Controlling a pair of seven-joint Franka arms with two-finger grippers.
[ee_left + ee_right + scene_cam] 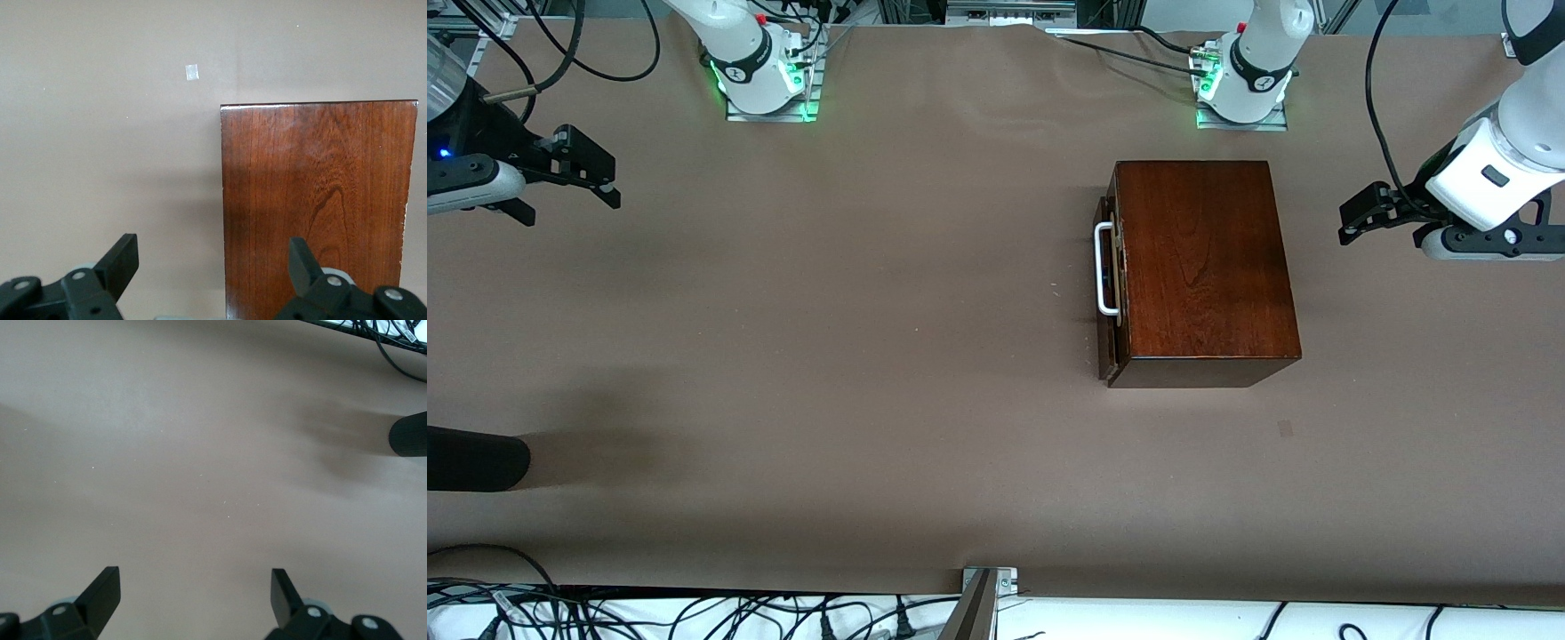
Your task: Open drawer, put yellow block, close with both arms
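**Both tools wide, no block in sight**

Our left tool [1356, 218] hangs wide and empty at the box's [1200, 267] 3 o'clock; our right tool [591, 178] hangs wide over bare worktop [827, 356] toward the right arm's end, at the box's 9 o'clock. The drawer [1107, 284] sits nearly shut, its handle [1103, 269] facing 9 o'clock. We see no yellow block anywhere. Pulling the handle one-armed could drag the unbraced box, and a dark object [471, 458] intrudes at the worktop's edge.

White arms [1503, 151] — black pincers
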